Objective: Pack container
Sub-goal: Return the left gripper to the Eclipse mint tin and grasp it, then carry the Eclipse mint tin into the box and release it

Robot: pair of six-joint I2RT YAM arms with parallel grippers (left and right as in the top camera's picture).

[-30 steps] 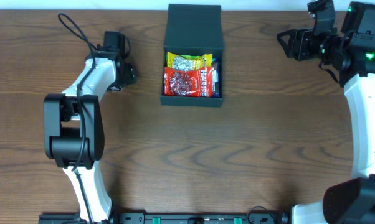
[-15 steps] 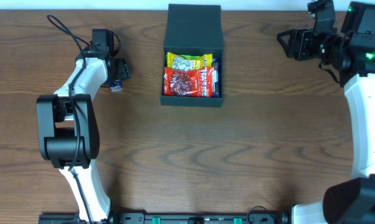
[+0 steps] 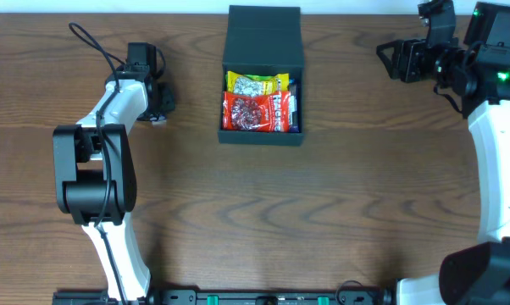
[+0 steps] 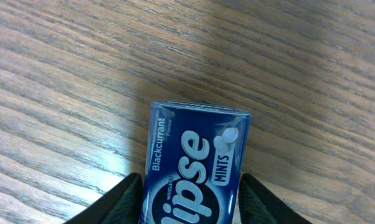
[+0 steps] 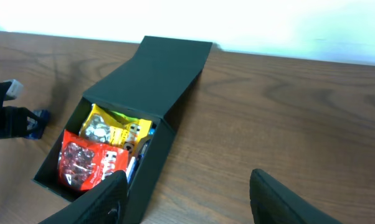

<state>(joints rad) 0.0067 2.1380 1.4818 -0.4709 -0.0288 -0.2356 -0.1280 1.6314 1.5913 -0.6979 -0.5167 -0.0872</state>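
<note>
The container [image 3: 262,138], a dark box with its flap lid [image 3: 263,38] folded back, sits at the table's far middle. It holds a yellow packet [image 3: 257,83] and a red packet [image 3: 255,112]. Left of it, my left gripper [image 3: 157,112] reaches down to the table. In the left wrist view a blue mint box [image 4: 197,162] lies on the wood, and my left gripper [image 4: 190,180] has a finger pressed against each long side. My right gripper [image 3: 387,61] hovers at the far right, open and empty. In its own view the right gripper [image 5: 187,177] faces the container [image 5: 153,168].
Bare brown wood surrounds the container. The left arm's base [image 3: 90,182] stands at the near left and the right arm [image 3: 492,152] runs along the right edge. A cable [image 3: 98,42] loops behind the left wrist.
The left gripper shifted a little left over the mint box and its fingers closed in onto the box's sides. The right arm has stayed still.
</note>
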